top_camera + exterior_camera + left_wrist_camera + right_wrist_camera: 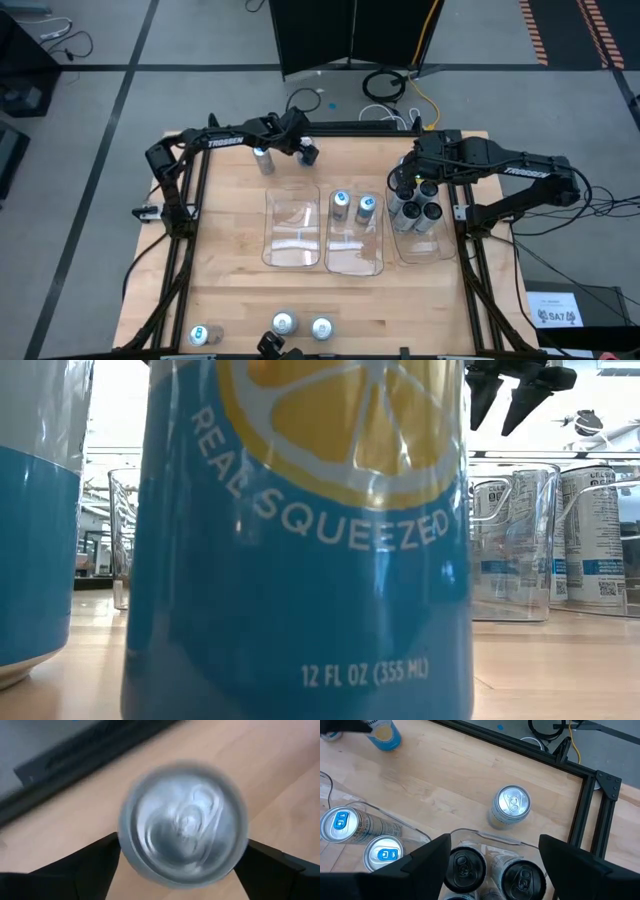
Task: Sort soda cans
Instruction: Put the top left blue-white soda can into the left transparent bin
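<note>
My left gripper (305, 150) is at the table's far edge, open around a soda can (182, 825) whose silver top fills the left wrist view. In the right wrist view this can (385, 735) is blue and yellow. A second can (263, 160) stands on the table beside it. My right gripper (495, 850) hangs open over the far end of the right clear tray (420, 245), above several dark cans (465, 867). A silver can (511, 805) stands on the wood just beyond that tray. Two blue-tabbed cans (340, 205) stand in the middle tray. My left gripper does not yet grip the soda can; its top is between the two open fingers (100, 862). The fingers come from above, pointing down, one on each side. The can is upright; whether its base is off the wood I cannot tell.
The left clear tray (290, 245) holds no cans. Three cans (283, 323) stand at the table's near edge; one big blue can (300, 540) blocks most of the low view. A black frame rail (580, 805) borders the table. Bare wood lies between the trays and the near cans.
</note>
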{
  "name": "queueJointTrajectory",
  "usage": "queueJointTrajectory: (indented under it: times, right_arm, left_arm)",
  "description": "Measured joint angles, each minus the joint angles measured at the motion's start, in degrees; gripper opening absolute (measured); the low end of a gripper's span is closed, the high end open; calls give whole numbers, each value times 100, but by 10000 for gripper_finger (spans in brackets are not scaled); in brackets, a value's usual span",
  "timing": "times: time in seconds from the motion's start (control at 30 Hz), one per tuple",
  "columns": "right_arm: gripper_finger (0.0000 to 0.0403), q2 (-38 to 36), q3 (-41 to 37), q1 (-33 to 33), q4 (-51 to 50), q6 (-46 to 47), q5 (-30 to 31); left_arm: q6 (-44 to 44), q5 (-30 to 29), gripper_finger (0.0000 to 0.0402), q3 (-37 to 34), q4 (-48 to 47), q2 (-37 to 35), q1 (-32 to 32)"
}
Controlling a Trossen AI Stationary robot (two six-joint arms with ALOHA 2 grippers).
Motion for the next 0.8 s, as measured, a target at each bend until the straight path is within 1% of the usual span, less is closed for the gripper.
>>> queueJointTrajectory:
  times: [0.17, 0.53, 0.63, 0.8]
  right_arm:
    - [295, 0, 0, 0, -1, -2, 0]
    - [295, -1, 0, 0, 0, 0, 0]
    - [295, -1, 0, 0, 0, 0, 1]
    - [295, -2, 0, 0, 1, 0, 2]
  left_arm:
    - [94, -10, 394, 26, 135, -39, 0]
    - [90, -68, 394, 30, 141, -37, 50]
    - [85, -65, 376, 30, 150, -37, 61]
    - [-148, -65, 317, 41, 114, -46, 63]
